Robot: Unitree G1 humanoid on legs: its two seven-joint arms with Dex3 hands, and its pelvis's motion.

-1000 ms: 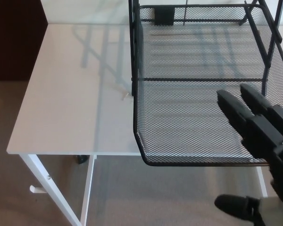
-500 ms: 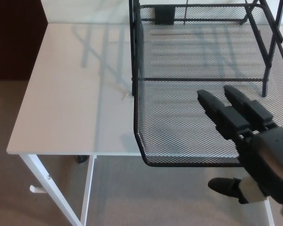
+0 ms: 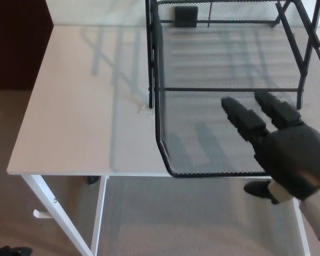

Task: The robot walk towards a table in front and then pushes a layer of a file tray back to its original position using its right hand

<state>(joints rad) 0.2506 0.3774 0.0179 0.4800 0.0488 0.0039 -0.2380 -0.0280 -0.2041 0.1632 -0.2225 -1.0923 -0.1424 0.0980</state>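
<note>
The black mesh tray juts past the front edge of the white bench, nothing in it. The right hand, released with fingers spread, hovers over its front rim.

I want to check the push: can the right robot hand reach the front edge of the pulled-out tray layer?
Probably yes. The right robot hand already hangs at the tray layer's front edge, with nothing between them.
</note>
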